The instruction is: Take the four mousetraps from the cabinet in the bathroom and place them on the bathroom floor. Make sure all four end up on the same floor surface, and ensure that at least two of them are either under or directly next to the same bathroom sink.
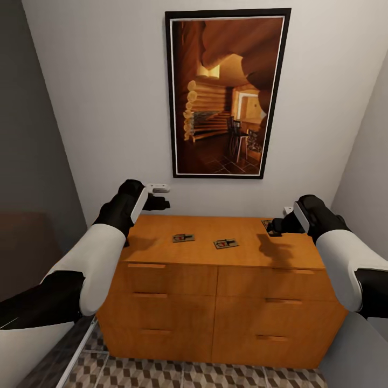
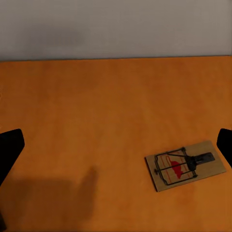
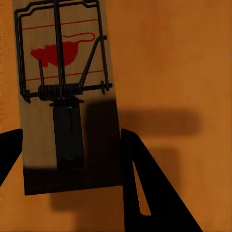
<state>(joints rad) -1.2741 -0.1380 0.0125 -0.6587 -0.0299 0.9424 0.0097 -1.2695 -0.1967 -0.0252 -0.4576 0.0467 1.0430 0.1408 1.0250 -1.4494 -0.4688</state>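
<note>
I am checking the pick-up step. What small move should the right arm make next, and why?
Probably close the right end effector on the small brown wooden mousetrap with the red mark. In the right wrist view its two dark fingers stand on either side of the trap's near end, open, low over the orange-brown wooden cabinet top, so a grasp seems ready.
</note>
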